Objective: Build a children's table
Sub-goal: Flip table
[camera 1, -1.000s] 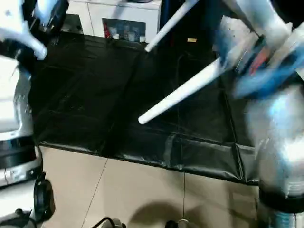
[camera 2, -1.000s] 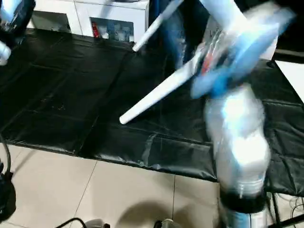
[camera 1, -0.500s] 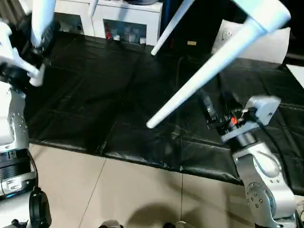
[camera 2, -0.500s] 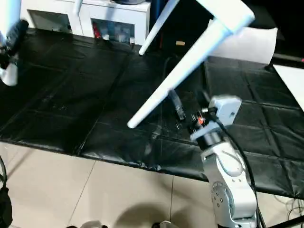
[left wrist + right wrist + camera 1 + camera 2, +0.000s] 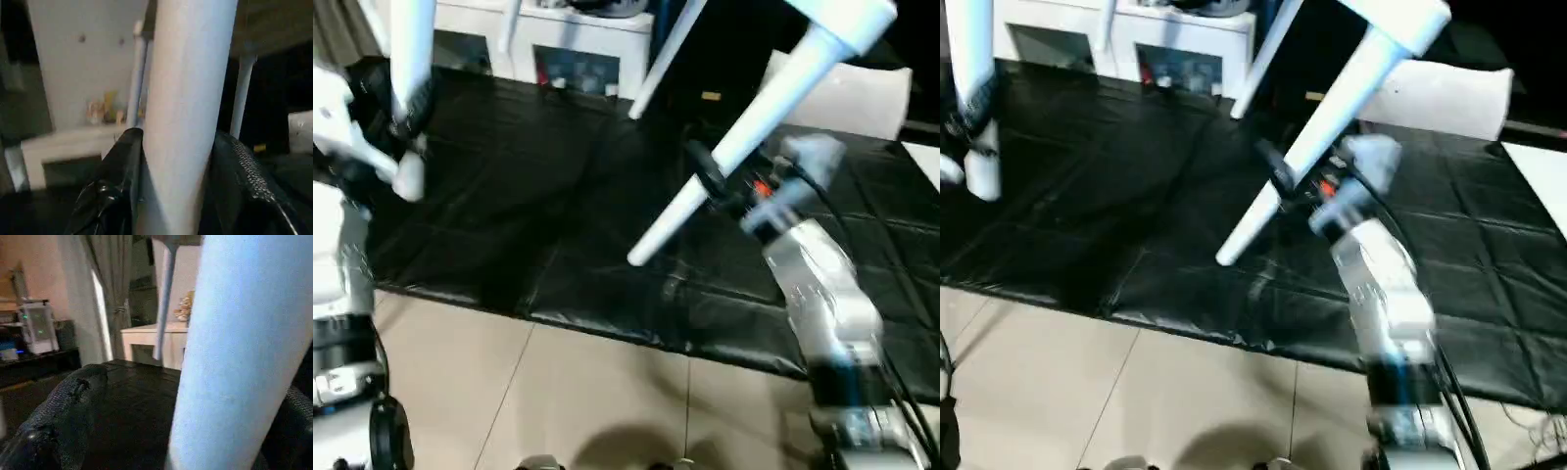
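Note:
The children's table hangs in the air, a corner of its white tabletop at the top and its white tube legs pointing down over the mat. My left gripper is shut on the left leg, and both black fingers press against that tube. Around the long slanted leg, near its lower third, my right gripper stands open. Its finger is well apart from the tube. Farther back, two more legs slant down.
A black mat covers the work table under the children's table, with pale tiles in front of it. A white cabinet stands at the back. A white board leans at the back right.
My right arm has swung down to the slanted leg, and its jaws have spread around it. The left gripper has tightened on the left leg.

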